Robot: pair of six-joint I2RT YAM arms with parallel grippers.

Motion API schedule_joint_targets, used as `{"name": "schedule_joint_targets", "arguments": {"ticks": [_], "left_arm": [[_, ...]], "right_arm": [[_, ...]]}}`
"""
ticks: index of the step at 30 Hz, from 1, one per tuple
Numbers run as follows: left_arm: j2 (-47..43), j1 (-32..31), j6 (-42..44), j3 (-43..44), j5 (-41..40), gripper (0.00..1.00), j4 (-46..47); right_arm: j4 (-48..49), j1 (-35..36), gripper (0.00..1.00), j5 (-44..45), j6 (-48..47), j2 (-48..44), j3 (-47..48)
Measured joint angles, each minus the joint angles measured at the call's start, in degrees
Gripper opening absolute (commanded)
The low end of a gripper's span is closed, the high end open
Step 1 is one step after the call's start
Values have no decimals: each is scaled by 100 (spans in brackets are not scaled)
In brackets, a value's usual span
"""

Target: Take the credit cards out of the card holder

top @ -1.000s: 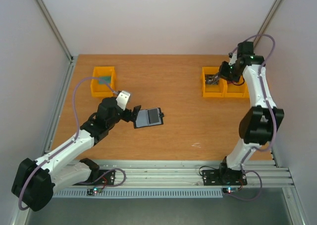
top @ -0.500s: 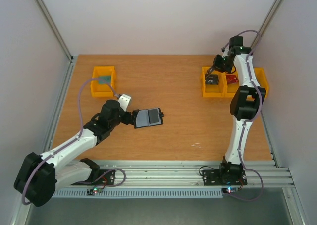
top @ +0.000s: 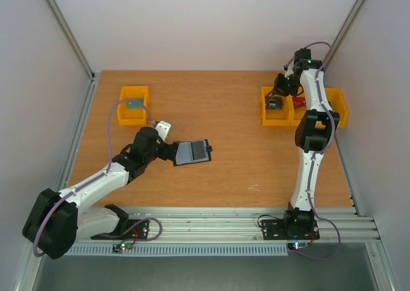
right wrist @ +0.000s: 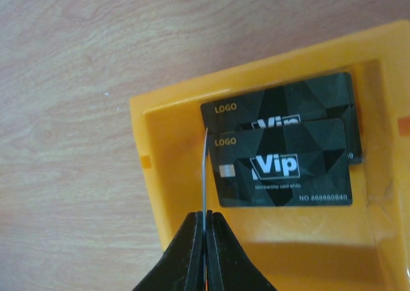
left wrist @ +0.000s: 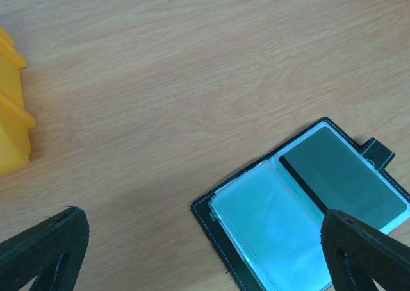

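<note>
The card holder [top: 192, 152] lies open on the table, black with pale blue-grey pockets; it also shows in the left wrist view [left wrist: 262, 233]. A dark card [left wrist: 343, 175] sits in its right pocket. My left gripper [top: 169, 149] is open at the holder's left edge, and the holder lies flat below its fingers [left wrist: 45, 249]. My right gripper [right wrist: 205, 219] is shut on a thin card [right wrist: 204, 175], seen edge-on, above a yellow bin [right wrist: 170, 195]. Two dark cards [right wrist: 285, 166] with white "Vip" lettering lie in that bin. In the top view the right gripper [top: 277, 97] hovers over the bin [top: 275, 119].
A second yellow bin [top: 309, 119] beside the first holds a red card [top: 300, 102]. Another yellow bin [top: 133, 115] stands at the far left, with a greenish card [top: 134, 102] in it; its corner shows in the left wrist view [left wrist: 9, 118]. Walls close in the table's sides.
The right arm has straightened and swung left, its gripper staying over the bin with the card. The left wrist has sunk slightly toward the open holder.
</note>
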Motion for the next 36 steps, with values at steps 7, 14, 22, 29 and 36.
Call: {"name": "schedule_joint_targets", "arguments": {"ticks": [7,14,22,29,36], "left_arm": [[22,2,0,33,-35,99,37],[22,2,0,33,-44,99,39],[22,2,0,33,-39,99,39],[22,2,0,33,-15,99,39],[22,2,9,33,87,99,39]], "right_arm": [[-389,0,8,46,-149,828,1016],[-647,-4,32,317,-337,935,1233],[-627,-2,35,498,-507,929,1233],[-522,28,39,988,-782,756,1233],[-535,92,40,1296,-968,350,1233]]}}
